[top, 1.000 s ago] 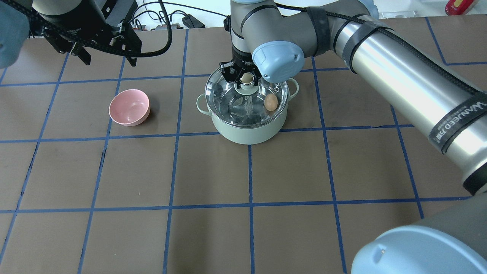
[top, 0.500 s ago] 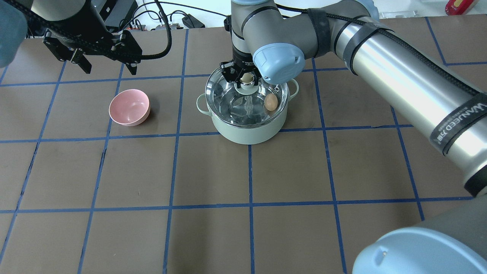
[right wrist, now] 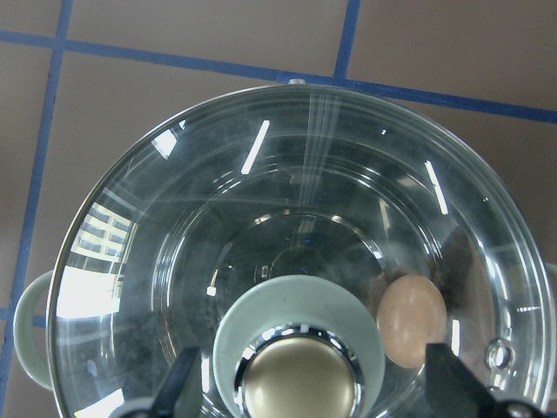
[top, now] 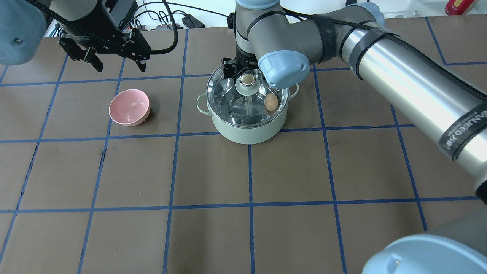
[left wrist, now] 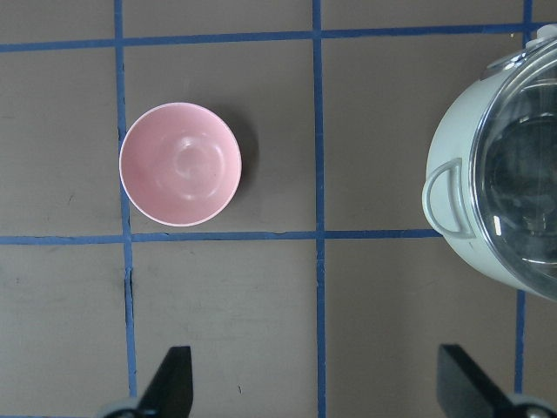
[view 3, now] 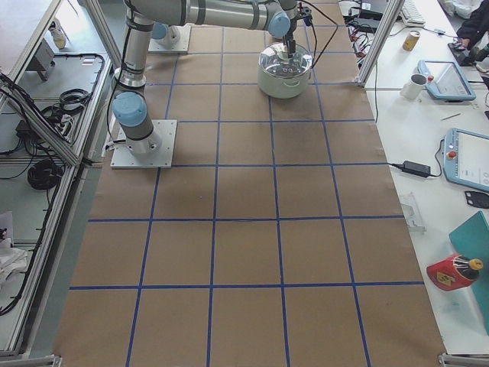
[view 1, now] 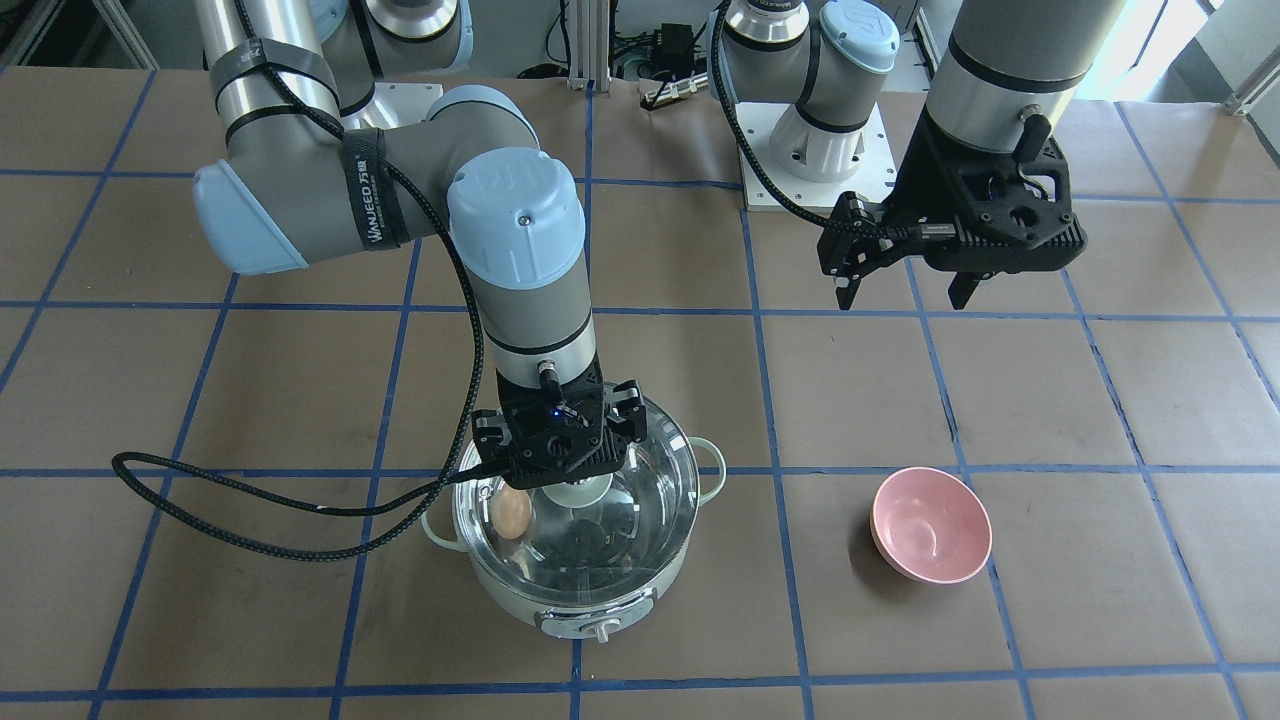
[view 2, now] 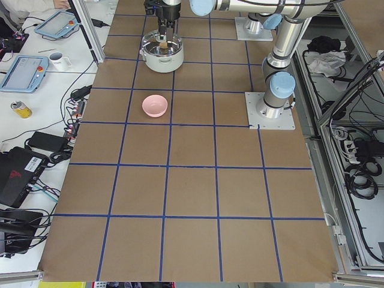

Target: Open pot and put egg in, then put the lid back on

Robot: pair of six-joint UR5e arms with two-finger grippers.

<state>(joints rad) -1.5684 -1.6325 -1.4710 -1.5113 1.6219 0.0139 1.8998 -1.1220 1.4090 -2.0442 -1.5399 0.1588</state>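
The mint-green pot point(top: 247, 131) stands at the table's far middle with the clear glass lid point(top: 232, 102) seated on it. The tan egg point(top: 271, 102) lies inside on the steel bottom, seen through the glass, also in the front view point(view 1: 511, 513) and the right wrist view point(right wrist: 411, 320). My right gripper point(right wrist: 318, 383) is open just above the lid's gold-beige knob point(right wrist: 300, 387), one finger on each side with a gap. My left gripper point(top: 121, 67) is open and empty, high above the table beyond the pink bowl.
A small pink bowl point(top: 129, 107) sits empty left of the pot, about one grid square away. The right arm's black cable point(view 1: 250, 540) loops over the table beside the pot. Cables and boxes lie beyond the table's far edge.
My right gripper has opened wider around the lid knob, which now shows free. My left gripper has shifted slightly right. Pot, lid, egg and bowl have not moved.
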